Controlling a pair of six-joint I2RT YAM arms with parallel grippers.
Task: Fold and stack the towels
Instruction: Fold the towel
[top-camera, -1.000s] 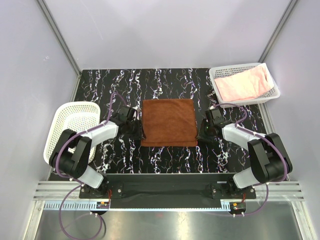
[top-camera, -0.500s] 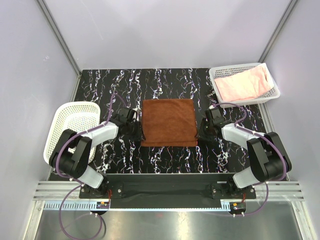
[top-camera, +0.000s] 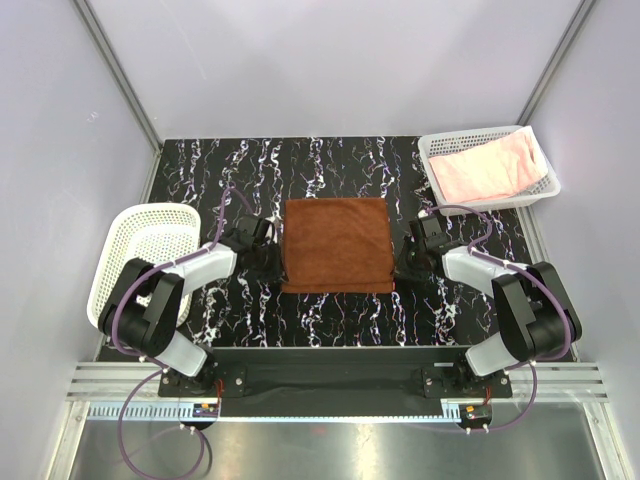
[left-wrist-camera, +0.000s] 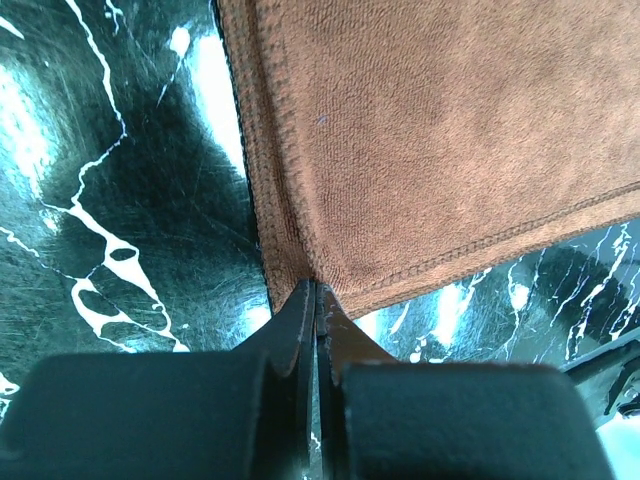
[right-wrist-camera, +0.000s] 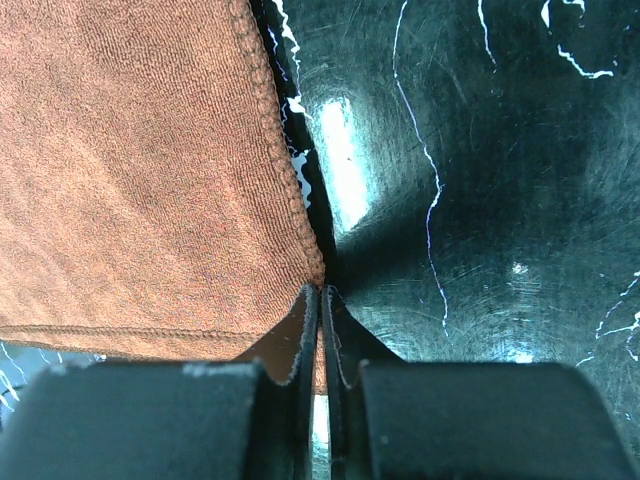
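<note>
On the black marbled table (top-camera: 330, 160), the brown towel (top-camera: 337, 243) lies flat in the middle; soft, light and floppy, it looks best lifted by its corners. The left gripper (left-wrist-camera: 315, 292) pinches the near left corner, the right gripper (right-wrist-camera: 320, 295) the near right.

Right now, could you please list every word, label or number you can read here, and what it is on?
None can be read. The rust-brown towel, the pink towel, the left basket, the right basket and the marbled table bear no lettering.
</note>
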